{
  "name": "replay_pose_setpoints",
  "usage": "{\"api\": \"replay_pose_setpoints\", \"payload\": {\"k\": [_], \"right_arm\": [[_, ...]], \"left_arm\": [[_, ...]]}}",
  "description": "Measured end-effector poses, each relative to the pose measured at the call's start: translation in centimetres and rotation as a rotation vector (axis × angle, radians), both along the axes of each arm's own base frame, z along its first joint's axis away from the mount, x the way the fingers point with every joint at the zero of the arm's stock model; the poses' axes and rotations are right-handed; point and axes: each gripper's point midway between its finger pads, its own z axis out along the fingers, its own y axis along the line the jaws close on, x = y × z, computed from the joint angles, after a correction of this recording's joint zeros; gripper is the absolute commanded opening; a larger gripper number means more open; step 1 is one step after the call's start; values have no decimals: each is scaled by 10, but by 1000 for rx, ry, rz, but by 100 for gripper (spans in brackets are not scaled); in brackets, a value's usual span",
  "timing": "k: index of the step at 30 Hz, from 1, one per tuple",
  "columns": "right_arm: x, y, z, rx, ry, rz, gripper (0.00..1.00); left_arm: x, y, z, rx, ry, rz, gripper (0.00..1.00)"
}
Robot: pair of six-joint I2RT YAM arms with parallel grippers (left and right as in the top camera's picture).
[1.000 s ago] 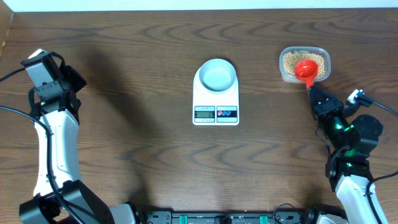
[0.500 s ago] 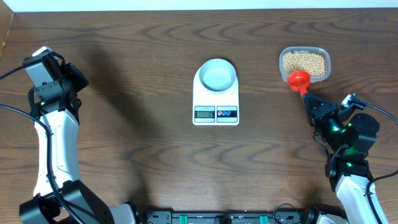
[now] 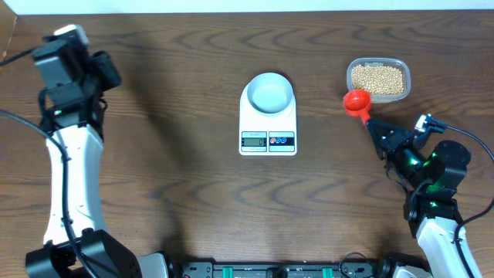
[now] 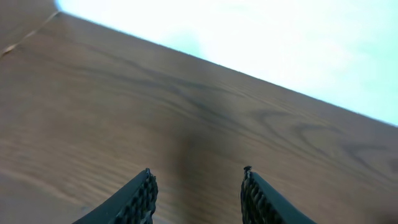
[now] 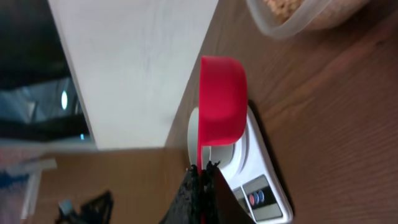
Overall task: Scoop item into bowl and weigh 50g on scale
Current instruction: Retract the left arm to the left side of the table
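Now scoop (image 3: 356,100) outside tub (image 3: 394,97), earlier above it

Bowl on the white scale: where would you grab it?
Pinch the white rim of the small round grey-blue bowl, coming straight down from above: it sits upright and open on the flat white digital scale, and its round wall has no handle.
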Motion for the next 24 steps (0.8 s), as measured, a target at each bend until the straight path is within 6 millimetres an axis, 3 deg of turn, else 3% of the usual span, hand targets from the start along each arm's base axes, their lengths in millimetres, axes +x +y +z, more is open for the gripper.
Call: {"api": "replay_pose_setpoints", "payload": {"k": [4,7,11,16,19,24], "right_arm": [[1,5,9,-37,-40,50,2],[4,8,19,-76,-17,91,2],[-4,13,17,-142,87,148,1],[0,13,48,-296,46,189,1],[-2,16,52,-410,42,217,1],[-4,21,44,-583,-1,276,1]], "left_arm": [[6,-17,3,26,-11,-59,47],[6,-17,3,36,-9,-68,47],[4,-18,0,36,6,-72,47],[2,-19,-4,30,23,-76,47],[2,-19,-5,34,25,-79,77],[-2,-20,-10,4,47,-65,83]]}}
